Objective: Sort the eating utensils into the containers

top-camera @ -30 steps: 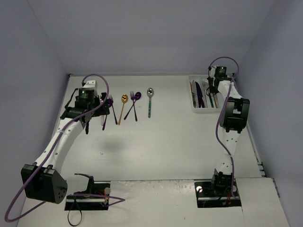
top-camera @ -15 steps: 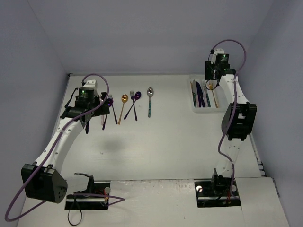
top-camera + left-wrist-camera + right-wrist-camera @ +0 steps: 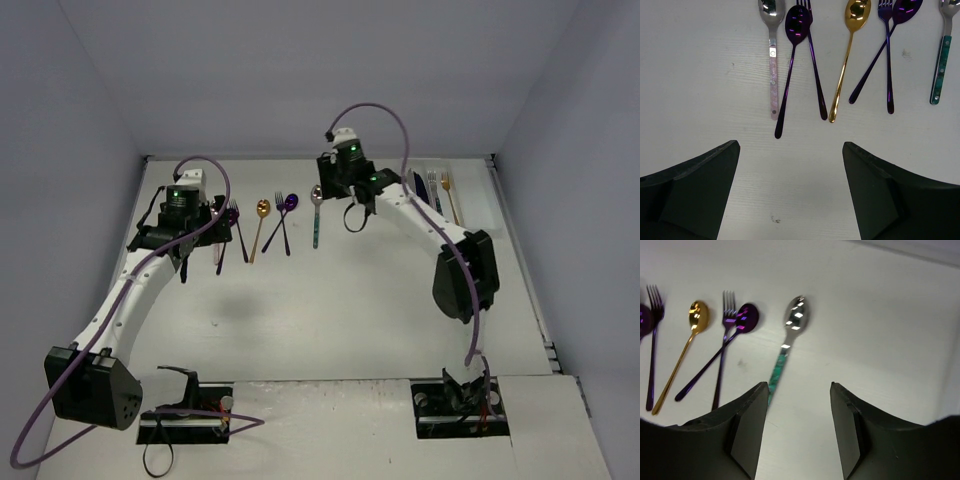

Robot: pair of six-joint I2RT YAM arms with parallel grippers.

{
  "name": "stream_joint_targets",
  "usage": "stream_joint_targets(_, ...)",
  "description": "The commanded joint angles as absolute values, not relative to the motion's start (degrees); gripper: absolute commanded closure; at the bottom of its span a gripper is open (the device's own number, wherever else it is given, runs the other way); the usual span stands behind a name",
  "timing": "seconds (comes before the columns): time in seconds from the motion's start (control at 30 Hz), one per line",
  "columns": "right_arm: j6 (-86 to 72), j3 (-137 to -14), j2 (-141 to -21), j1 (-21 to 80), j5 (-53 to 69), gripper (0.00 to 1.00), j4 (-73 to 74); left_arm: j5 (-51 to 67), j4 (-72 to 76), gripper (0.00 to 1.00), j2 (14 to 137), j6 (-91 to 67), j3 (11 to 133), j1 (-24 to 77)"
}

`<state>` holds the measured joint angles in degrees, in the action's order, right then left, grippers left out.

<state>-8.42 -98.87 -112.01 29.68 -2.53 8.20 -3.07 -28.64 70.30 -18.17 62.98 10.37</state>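
Several utensils lie in a row on the table: a silver spoon with a pink handle, a purple spoon, a purple fork, a gold spoon and a crossed purple fork and spoon. At the right end lies a silver spoon with a teal handle. My left gripper is open and empty, above the table just short of the handle ends. My right gripper is open and empty, and its left finger is beside the teal handle. The white tray at the back right holds several utensils and is partly hidden by my right arm.
My right arm stretches across from its base at the near right to the middle back. Grey walls close the table at the back and both sides. Cables loop above both wrists.
My right gripper has swung left from above the tray to the teal-handled spoon. My left arm and the utensils on the table have not moved.
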Motion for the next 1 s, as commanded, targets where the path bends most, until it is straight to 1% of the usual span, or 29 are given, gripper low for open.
stream_joint_targets(0.0,-13.9,-102.1,-118.3,37.0,-7.4,0.51,4.6,-4.9,-27.4,0.18,68.3,-17.4,65.2,9.8)
stream_joint_targets(0.23,-17.6,-110.0,-130.3,43.4,-11.4,0.50,2.9,-6.4,-27.2,0.18,67.4,-17.4,65.0,9.9)
stream_joint_targets(0.43,-19.5,-113.7,-136.9,44.3,-12.0,0.51,1.5,-6.6,-27.2,0.18,67.6,-17.2,64.9,9.9)
stream_joint_targets(0.6,-19.3,-115.4,-140.2,44.4,-13.7,0.54,1.1,-6.4,-27.2,0.18,67.8,-17.2,64.9,9.9)
stream_joint_targets(0.73,-18.8,-116.6,-142.7,44.3,-15.0,0.59,1.1,-6.4,-27.3,0.18,67.9,-17.3,64.9,9.9)
stream_joint_targets(0.87,-18.6,-117.0,-144.7,44.2,-16.1,0.66,1.0,-6.4,-27.3,0.18,68.0,-17.2,64.9,9.8)
stream_joint_targets(0.97,-18.0,-117.3,-145.7,44.1,-16.7,0.76,1.0,-6.3,-27.3,0.18,68.1,-17.3,64.9,9.8)
